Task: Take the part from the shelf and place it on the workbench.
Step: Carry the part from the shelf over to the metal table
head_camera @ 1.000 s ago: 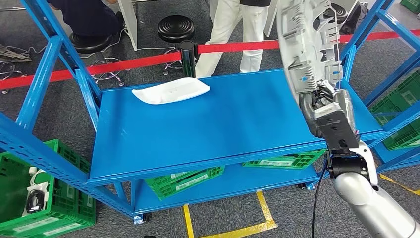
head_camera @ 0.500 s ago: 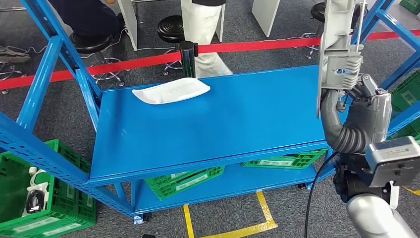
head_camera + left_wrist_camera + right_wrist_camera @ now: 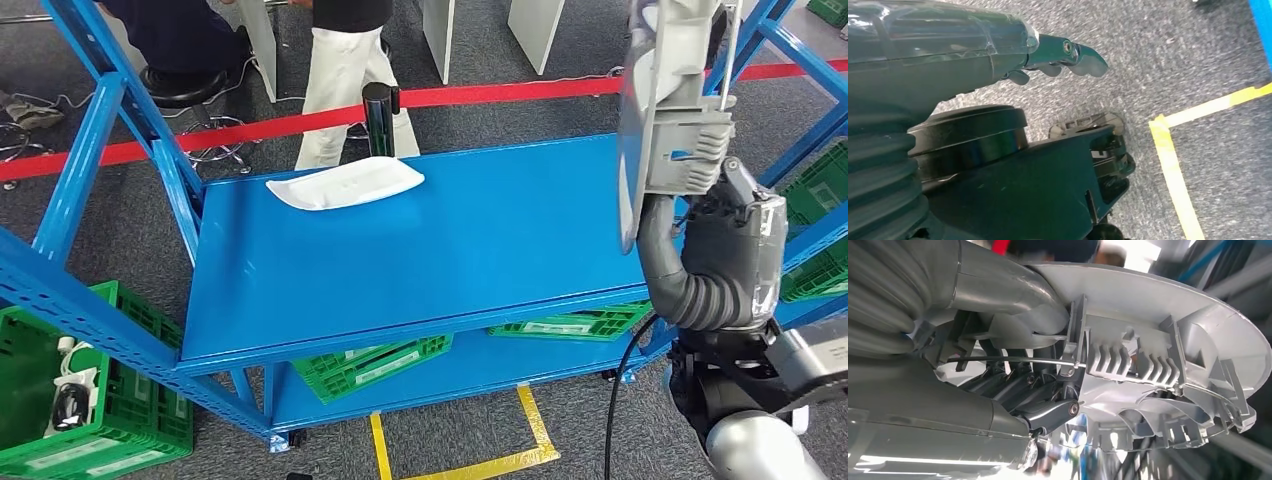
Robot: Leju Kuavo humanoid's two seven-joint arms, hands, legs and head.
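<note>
My right hand (image 3: 716, 224) grips a large grey ribbed plastic part (image 3: 668, 105), held upright and edge-on above the right end of the blue shelf (image 3: 430, 250). In the right wrist view the dark fingers (image 3: 1023, 387) and grey thumb clamp the ribbed inner side of the part (image 3: 1168, 365). A second, white tray-shaped part (image 3: 346, 183) lies flat on the shelf's far left. My left hand (image 3: 1063, 56) hangs over the grey carpet with nothing in it, fingers loosely apart.
Blue uprights (image 3: 110, 110) frame the shelf on both sides. Green crates (image 3: 90, 400) sit on the floor and under the shelf (image 3: 375, 365). Behind a red barrier tape (image 3: 250, 125) and black post (image 3: 380, 115) a person in white trousers (image 3: 335, 70) walks. Yellow floor tape (image 3: 470, 465) runs below.
The held part has turned from tilted to upright and shifted right, with my right forearm rising. The person behind the barrier has walked left. The white part has not moved.
</note>
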